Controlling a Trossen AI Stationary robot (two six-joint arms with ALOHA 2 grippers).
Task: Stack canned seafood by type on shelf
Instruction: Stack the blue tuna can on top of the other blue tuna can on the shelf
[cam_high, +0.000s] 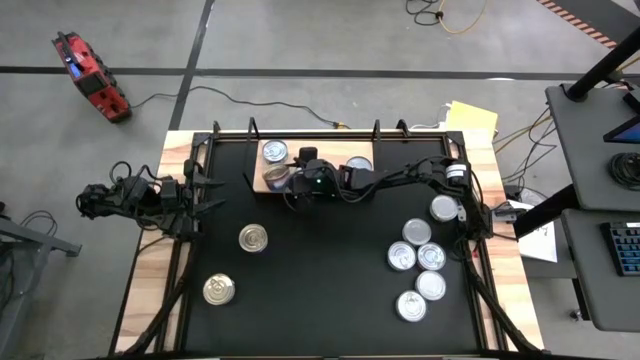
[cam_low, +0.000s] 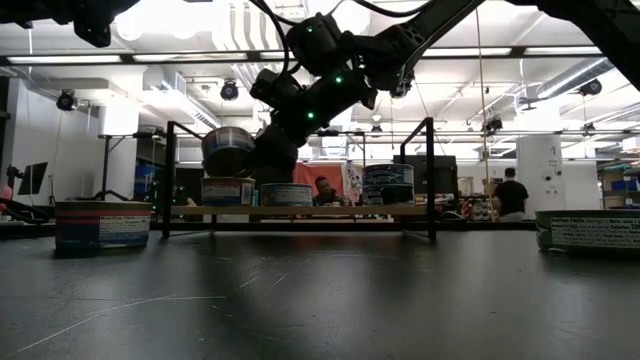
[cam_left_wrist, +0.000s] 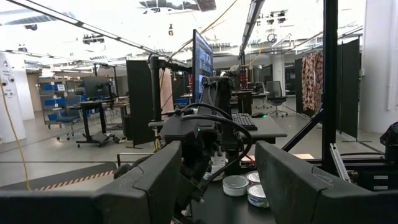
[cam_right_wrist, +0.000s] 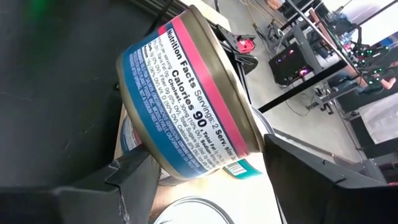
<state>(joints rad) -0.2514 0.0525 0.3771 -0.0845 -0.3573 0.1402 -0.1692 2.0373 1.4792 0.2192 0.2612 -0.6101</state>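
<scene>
Right pincer (cam_high: 285, 181) is over the shelf (cam_high: 275, 189) at the desk's far edge, closed on a can (cam_right_wrist: 186, 99) by its label wall, a finger (cam_right_wrist: 124, 174) on either side of it. The low view shows that can (cam_low: 228, 150) tilted and held clear above the cans already on the board.

Handling, judged: rigid metal tin, compact and fairly dense for its size, smooth and slippery on lid and label. The side wall is the place to grip, across the diameter; the rolled rims help it seat on the tin below, provided it is level first.

Surroundings: one silver-topped can (cam_high: 274, 152) near the shelf's left end, another (cam_high: 358, 165) towards its right. Loose stock: a cluster (cam_high: 418, 258) by the desk's right edge, two gold-topped cans (cam_high: 253, 238) left of centre. The black frame posts (cam_low: 432, 178) round the shelf are the likely obstruction.

Left pincer (cam_left_wrist: 217, 180) is parked at the desk's left edge, part open, empty.
</scene>
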